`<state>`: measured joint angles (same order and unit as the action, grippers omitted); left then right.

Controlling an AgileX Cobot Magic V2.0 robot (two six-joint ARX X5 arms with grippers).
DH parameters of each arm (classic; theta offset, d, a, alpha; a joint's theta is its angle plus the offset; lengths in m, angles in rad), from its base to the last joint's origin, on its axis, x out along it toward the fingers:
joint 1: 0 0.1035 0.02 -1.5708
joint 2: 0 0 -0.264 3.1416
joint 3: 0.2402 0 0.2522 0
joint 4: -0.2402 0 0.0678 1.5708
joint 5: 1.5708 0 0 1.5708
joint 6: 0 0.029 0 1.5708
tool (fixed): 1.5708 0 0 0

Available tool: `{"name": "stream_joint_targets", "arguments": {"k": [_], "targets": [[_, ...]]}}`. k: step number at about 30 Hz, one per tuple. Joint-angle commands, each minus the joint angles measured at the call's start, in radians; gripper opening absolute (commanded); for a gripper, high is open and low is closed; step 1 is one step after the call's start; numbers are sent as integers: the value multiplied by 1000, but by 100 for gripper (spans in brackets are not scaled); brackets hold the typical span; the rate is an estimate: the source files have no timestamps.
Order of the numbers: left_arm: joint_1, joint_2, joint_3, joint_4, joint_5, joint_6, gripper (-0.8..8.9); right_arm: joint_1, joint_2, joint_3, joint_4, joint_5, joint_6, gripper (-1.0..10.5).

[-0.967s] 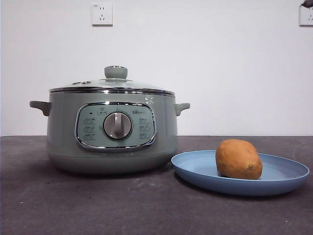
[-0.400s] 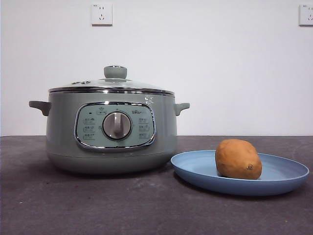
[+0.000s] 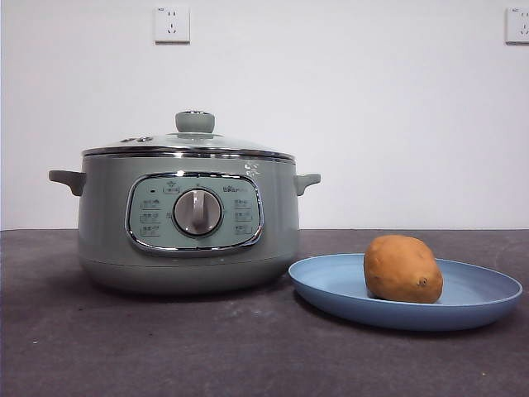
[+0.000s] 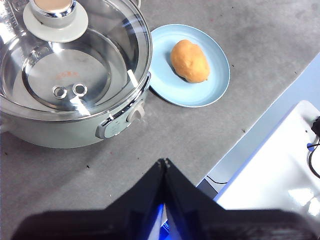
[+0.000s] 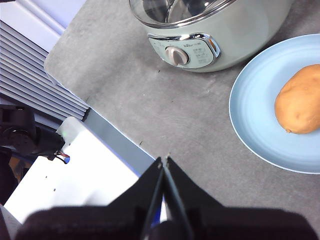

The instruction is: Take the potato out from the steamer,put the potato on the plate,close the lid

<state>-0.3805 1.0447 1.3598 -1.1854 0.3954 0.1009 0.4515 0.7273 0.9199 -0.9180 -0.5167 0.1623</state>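
We see the potato [image 3: 402,268] on the plate [image 3: 479,304], the lid [image 3: 188,142] seated on the steamer [image 3: 107,223], its far side hidden, left gripper [image 4: 164,162] and right gripper [image 5: 164,160] both closed, empty, over the tabletop's [image 3: 207,347] front edge.

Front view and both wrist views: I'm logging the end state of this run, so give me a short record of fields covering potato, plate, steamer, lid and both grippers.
potato: lying on the plate, uncovered
plate: on the table beside the steamer, not touching it
steamer: upright, dial facing the front camera
lid: seated on the steamer rim, knob up
left gripper: shut, holding nothing, raised off the table
right gripper: shut, holding nothing, raised off the table
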Motion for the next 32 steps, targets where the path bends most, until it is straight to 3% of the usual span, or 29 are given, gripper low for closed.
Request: {"name": "stream_joint_targets", "arguments": {"k": [1, 5, 9, 14, 18, 22, 27, 32], "targets": [[0, -1, 3, 5, -2, -3, -4, 2, -2, 3, 4, 1, 4, 1], [1, -1, 2, 31, -11, 34, -4, 2, -2, 3, 4, 1, 4, 1], [61, -33, 2, 220, -85, 55, -4, 2, -2, 3, 4, 0, 4, 1], [191, -155, -60, 492, -88, 62, -4, 2, -2, 3, 4, 1, 4, 1], [295, -301, -238, 764, -95, 61, -4, 2, -2, 3, 3, 1, 4, 1], [358, -449, -457, 978, -211, 61, -4, 2, -2, 3, 4, 0, 4, 1], [383, -606, -703, 1101, -299, 56, -4, 1, -2, 3, 4, 2, 4, 1], [395, -737, -909, 1117, -341, 47, -4, 1, -2, 3, 4, 0, 4, 1]]}}
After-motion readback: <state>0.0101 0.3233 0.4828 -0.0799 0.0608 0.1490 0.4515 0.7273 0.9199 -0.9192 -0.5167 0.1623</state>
